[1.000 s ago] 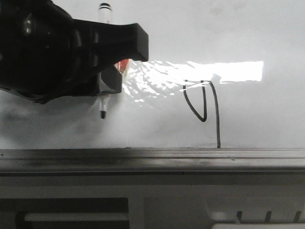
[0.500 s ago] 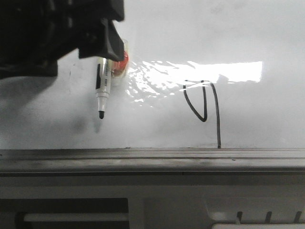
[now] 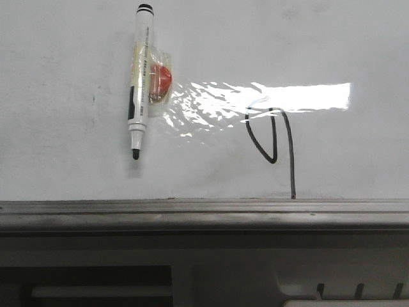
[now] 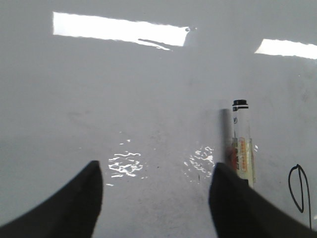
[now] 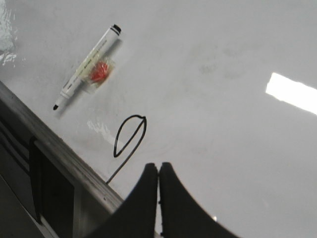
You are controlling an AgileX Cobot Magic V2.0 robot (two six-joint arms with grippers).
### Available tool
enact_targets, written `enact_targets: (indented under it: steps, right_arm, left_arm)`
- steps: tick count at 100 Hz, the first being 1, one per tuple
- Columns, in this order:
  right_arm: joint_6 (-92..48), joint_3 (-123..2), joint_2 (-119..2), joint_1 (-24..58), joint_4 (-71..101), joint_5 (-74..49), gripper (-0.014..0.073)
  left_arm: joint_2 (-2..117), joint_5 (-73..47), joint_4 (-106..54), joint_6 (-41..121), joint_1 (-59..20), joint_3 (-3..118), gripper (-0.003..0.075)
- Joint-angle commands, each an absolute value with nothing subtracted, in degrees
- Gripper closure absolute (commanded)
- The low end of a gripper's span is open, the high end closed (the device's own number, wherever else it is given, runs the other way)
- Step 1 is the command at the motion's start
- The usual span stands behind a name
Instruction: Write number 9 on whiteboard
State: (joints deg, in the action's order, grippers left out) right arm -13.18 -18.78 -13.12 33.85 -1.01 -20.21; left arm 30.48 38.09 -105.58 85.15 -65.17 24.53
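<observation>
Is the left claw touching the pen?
Apart. In the front view the pen lies alone on the whiteboard; no claw is near it.

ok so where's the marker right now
In the front view the marker lies on the whiteboard, tip toward the rail, left of the number 9, in neither gripper.

Lower half of the marker hidden behind one dark finger of the left gripper, tip out of sight in that wrist view. Tail of the number 9 cut off by the frame edge there, just beside the marker. Print on the marker barrel too small and blurred to read; glare on the whiteboard washes out the top of the 9's loop.
</observation>
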Motion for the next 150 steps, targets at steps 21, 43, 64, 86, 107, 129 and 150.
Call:
enact_targets:
  steps: [21,43,64,86,107,129,150]
  right_arm:
    - [-12.9,-16.97,-8.58,33.31,-1.35,-14.65,0.0628]
    - [-12.9,-16.97,-8.58,33.31,-1.35,-15.05,0.0628]
    - [-12.9,-16.97,-8.58,33.31,-1.35,-15.05,0.0628]
    - [-12.9,-16.97,-8.58,33.31,-1.35,-15.05,0.0628]
    - [-12.9,-16.97,-8.58,33.31,-1.35,-15.13,0.0628]
    - [-12.9,-16.97,-8.58,33.31,-1.35,-15.13,0.0628]
    - [-12.9,-16.97,-8.58,33.31,-1.35,-15.13,0.0628]
  left_arm:
    - [25.01,34.77,-106.29,86.23,-65.25,22.67,0.074]
    - [24.92,34.39,-106.29,86.13,-65.25,22.67,0.0741]
    - [24.92,34.39,-106.29,86.13,-65.25,22.67,0.074]
    - [24.92,34.58,-106.29,86.13,-65.25,22.67,0.074]
    - [24.37,39.14,-95.83,82.56,-60.2,17.05,0.074]
    - [20.25,35.06,-65.78,59.26,-42.21,7.21,0.074]
    - [17.73,22.91,-24.27,28.14,-27.46,0.37,0.074]
